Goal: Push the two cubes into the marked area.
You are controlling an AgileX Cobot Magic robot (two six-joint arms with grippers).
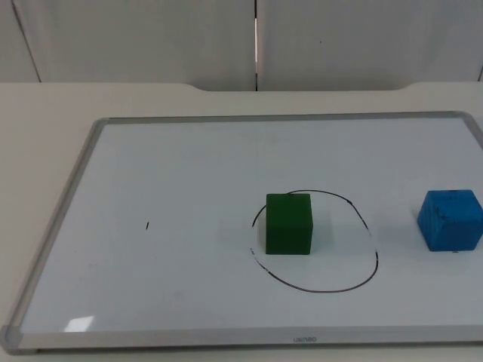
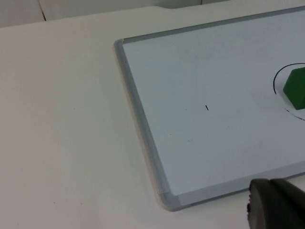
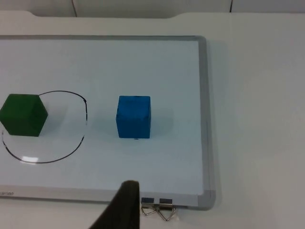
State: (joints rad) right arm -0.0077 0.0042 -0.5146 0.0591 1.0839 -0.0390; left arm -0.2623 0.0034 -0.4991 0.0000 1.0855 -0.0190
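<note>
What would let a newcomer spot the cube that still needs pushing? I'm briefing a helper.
On the whiteboard, find the hand-drawn black ring. The green cube sits inside it; the blue cube stands outside, toward the board's right edge, apart from the ring.

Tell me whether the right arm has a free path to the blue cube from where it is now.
Probably yes. The blue cube stands alone on the whiteboard, outside the drawn circle and apart from the green cube. Nothing lies between it and the right gripper's fingertip.
</note>
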